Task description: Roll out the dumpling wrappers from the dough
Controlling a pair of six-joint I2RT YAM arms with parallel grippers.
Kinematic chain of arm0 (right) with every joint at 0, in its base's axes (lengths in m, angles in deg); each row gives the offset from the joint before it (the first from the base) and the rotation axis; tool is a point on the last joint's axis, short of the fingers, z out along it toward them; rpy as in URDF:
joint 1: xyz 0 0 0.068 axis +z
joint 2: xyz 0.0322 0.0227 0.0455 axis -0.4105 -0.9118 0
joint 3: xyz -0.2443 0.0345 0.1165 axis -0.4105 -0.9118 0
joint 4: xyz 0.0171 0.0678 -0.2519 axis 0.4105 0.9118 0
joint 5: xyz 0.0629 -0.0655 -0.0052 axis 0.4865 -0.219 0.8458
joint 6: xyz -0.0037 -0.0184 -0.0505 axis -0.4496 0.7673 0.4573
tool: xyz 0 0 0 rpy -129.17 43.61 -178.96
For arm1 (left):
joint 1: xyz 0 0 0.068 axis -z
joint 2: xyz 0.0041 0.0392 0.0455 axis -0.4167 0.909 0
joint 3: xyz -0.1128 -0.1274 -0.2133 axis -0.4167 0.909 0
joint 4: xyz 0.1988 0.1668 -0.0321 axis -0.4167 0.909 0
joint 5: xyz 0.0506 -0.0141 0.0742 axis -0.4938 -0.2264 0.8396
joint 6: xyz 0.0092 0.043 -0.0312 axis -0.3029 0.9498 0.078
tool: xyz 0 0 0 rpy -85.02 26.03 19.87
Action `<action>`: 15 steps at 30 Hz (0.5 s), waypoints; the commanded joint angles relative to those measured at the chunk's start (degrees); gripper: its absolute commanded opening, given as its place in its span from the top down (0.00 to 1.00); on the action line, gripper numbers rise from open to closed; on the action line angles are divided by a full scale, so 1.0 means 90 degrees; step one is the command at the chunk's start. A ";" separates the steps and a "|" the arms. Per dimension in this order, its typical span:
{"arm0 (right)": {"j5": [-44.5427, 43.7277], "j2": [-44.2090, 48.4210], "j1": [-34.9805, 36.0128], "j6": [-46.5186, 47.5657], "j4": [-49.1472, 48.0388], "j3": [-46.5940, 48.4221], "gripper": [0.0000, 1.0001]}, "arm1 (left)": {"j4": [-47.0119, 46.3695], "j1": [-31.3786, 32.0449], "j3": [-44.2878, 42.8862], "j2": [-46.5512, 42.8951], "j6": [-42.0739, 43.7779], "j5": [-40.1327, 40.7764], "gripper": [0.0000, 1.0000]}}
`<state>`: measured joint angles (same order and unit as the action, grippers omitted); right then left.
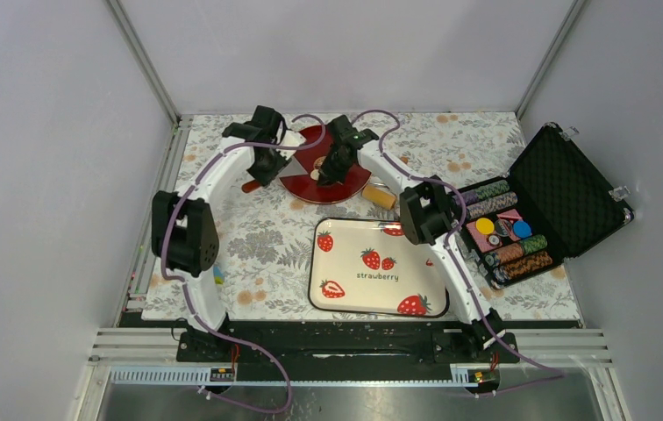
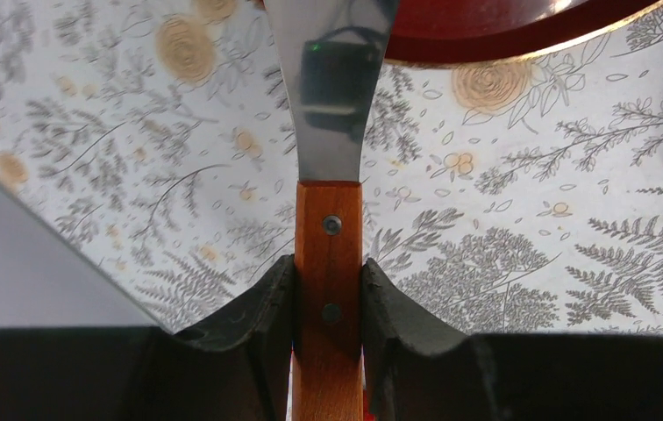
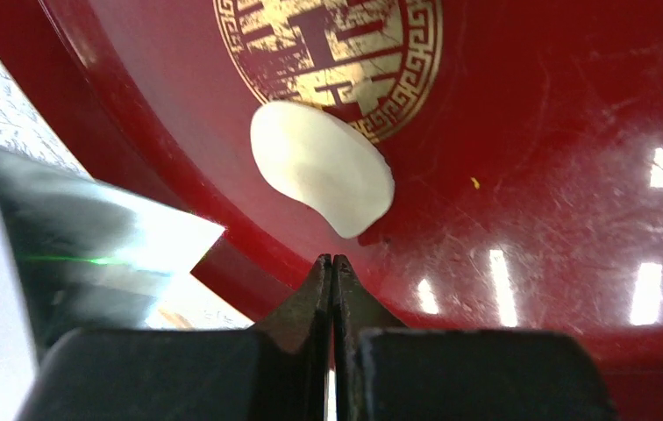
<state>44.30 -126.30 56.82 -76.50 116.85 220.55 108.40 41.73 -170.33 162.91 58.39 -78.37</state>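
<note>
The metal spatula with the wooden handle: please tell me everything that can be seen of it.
The metal spatula has a flat, shiny steel blade that widens away from its reddish-brown wooden handle, where two small metal rivets show. The left gripper is shut on the handle, one finger on each side. The blade points out over the floral tablecloth, and its far end is over the glossy red round plate; whether it touches the plate cannot be told.

left hand (image 2: 329,285) clamped, right hand (image 3: 332,266) closed
</note>
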 commanded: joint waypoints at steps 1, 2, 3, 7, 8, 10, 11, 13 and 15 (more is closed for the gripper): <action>0.0137 0.1058 0.0018 0.0357 -0.0058 -0.0330 1.00 | -0.0381 -0.0003 0.0344 -0.1001 -0.0209 0.0531 1.00; 0.0122 0.1184 0.0022 0.0411 -0.0052 -0.0414 1.00 | -0.0543 -0.0015 0.0552 -0.1178 -0.0278 0.0461 1.00; 0.0111 0.1299 0.0018 0.0483 -0.0050 -0.0469 1.00 | -0.0714 -0.0045 0.0782 -0.1348 -0.0360 0.0378 1.00; 0.0031 0.1851 0.0013 0.0805 0.0060 -0.0753 1.00 | -0.1506 -0.0284 0.1701 -0.2074 -0.0901 -0.0565 1.00; -0.0003 0.2012 0.0006 0.0928 0.0129 -0.0806 1.00 | -0.1694 -0.0348 0.1942 -0.2275 -0.1049 -0.0763 1.00; -0.0071 0.2358 0.0010 0.1179 0.0238 -0.1016 0.97 | -0.2073 -0.0430 0.2428 -0.2655 -0.1366 -0.1038 1.00; -0.0106 0.2650 0.0006 0.1308 0.0270 -0.1171 0.94 | -0.2250 -0.0463 0.2646 -0.2854 -0.1531 -0.1177 1.00; -0.0218 0.3150 -0.0010 0.1508 0.0284 -0.1625 0.89 | -0.2638 -0.0521 0.3115 -0.3343 -0.1933 -0.1369 1.00; -0.0400 0.3719 -0.0014 0.1721 0.0280 -0.2191 0.84 | -0.3044 -0.0556 0.3628 -0.3759 -0.2260 -0.1582 1.00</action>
<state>43.71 -104.05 56.82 -66.82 117.53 207.02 92.64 37.31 -143.45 136.88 46.21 -85.87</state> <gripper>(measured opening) 0.118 0.284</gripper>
